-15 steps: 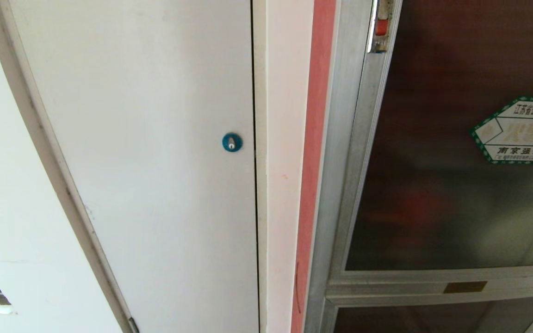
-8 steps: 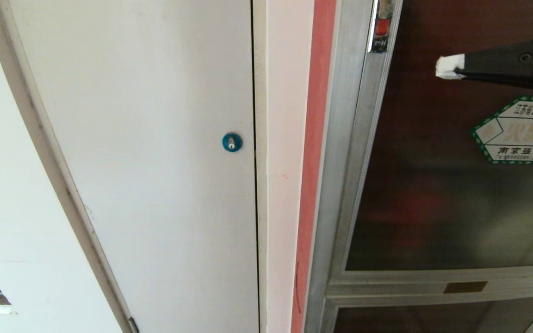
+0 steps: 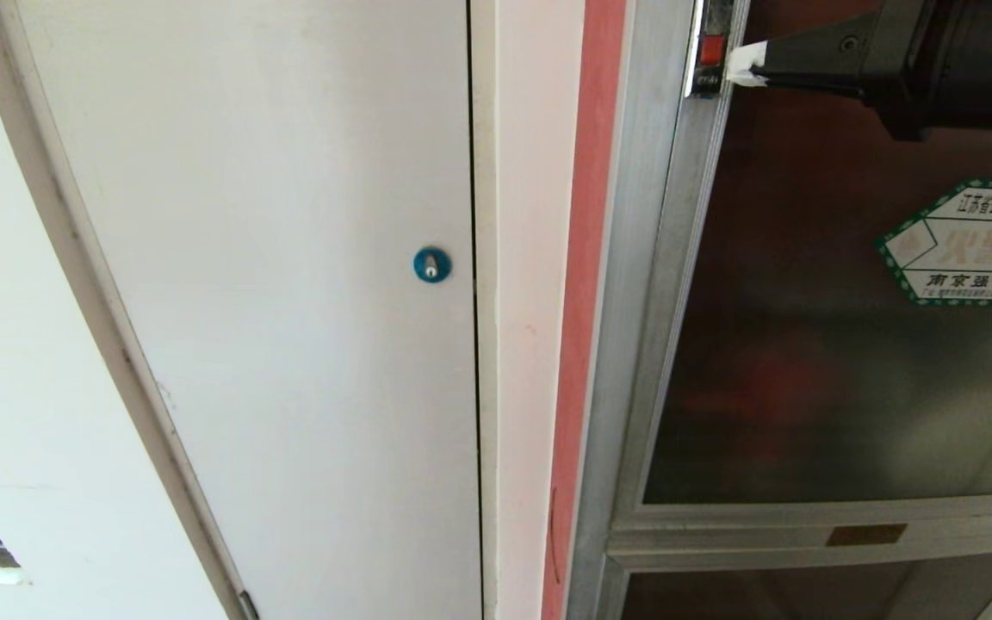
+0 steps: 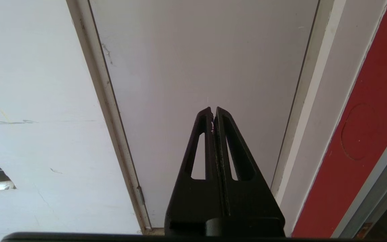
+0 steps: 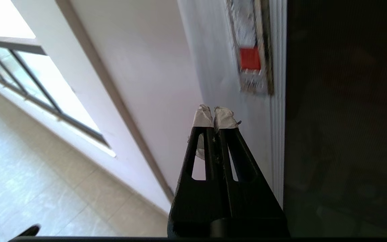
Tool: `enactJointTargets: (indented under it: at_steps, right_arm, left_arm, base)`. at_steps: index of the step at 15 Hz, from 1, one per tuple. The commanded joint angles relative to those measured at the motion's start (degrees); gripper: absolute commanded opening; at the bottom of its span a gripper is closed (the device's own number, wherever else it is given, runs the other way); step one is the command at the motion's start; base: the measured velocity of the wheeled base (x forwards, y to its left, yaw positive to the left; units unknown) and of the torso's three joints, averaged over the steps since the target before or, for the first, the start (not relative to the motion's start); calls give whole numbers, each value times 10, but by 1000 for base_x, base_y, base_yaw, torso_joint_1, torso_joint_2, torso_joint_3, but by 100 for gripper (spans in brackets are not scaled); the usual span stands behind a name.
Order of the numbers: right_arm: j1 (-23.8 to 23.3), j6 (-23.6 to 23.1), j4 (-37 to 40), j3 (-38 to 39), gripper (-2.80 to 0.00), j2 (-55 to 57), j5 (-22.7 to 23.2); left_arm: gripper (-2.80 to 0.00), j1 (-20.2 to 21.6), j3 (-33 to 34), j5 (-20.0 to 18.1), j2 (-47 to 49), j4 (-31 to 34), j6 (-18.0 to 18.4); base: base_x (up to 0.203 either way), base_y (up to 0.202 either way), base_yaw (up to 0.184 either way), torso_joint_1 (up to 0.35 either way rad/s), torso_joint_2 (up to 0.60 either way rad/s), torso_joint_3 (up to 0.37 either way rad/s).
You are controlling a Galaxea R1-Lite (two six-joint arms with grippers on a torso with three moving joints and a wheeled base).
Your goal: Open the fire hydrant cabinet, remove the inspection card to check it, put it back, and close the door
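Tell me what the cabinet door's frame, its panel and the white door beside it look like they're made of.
Frame: likely brushed aluminium, silvery with fine lengthwise ridges. Panel: seemingly dark tinted glass, glossy, with blurred red shapes showing through. White door: smooth matt white paint; what lies beneath can't be told.
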Motion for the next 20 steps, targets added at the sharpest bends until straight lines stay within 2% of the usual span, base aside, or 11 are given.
enactJointTargets:
  at_steps: [1, 6, 14, 20]
  right_arm:
    - [-1, -4, -2, -21, -280, 24, -5]
    - [-2, -16, -4, -45, -280, 38, -22]
    - [-30, -16, -7, -53, -280, 50, -25]
    - [-32, -16, -13, -62, -280, 63, -24]
  left_arm:
    - [-280, 0, 11, 0, 1, 0, 0]
    - [-280, 0, 11, 0, 1, 0, 0]
    - [-280, 0, 11, 0, 1, 0, 0]
    - [-280, 0, 11, 0, 1, 0, 0]
  base:
    - [0, 0, 0, 0, 0, 0]
    - [0, 0, 0, 0, 0, 0]
    - [0, 0, 0, 0, 0, 0]
    - [0, 0, 0, 0, 0, 0]
